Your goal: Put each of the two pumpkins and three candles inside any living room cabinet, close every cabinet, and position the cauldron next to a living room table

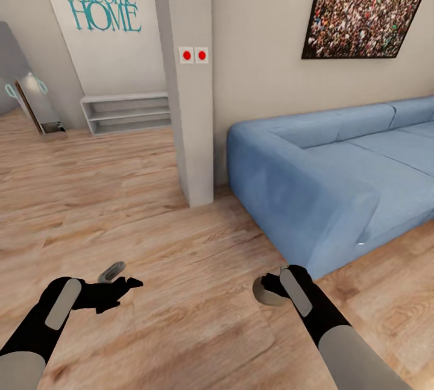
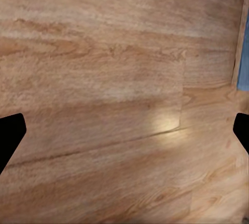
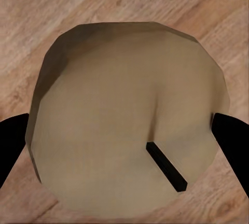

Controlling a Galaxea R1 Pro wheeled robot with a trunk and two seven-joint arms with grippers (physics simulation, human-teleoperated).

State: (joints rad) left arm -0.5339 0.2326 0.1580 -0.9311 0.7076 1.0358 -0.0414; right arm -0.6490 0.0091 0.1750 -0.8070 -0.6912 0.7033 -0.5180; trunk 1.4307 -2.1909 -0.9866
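Right wrist view puts a squat tan candle (image 3: pixel 129 120) with a short black wick between our right gripper's (image 3: pixel 124 141) fingers (image 3: pixel 231 136), which sit at either flank of the wax; they look closed on it, and we judge the candle held, though the actual contact is not clear. From the head view the candle (image 1: pixel 268 292) rides just ahead of the right gripper (image 1: pixel 278 286), low over the wooden floor (image 1: pixel 181 239) and near the front corner of the blue sofa (image 1: pixel 313 191). Our left gripper (image 1: pixel 114 290) hangs with its jaws spread wide and nothing between them; in its wrist view there is bare floor (image 2: pixel 114 79) under the two fingertips (image 2: pixel 10 133). A small grey thing (image 1: pixel 112 270) shows by this gripper in the head view; we cannot tell what it is. What could go wrong: the candle is smooth and round, so a light pinch could let it slide out on a turn. The sofa arm is close on our right and could catch the elbow or the candle if we swing that way. The white pillar (image 1: pixel 190 106) stands ahead, with no way through between it and the sofa. Open room lies to our left, toward the low white shelf (image 1: pixel 126 113). No cabinet, pumpkin, cauldron or table is in sight.
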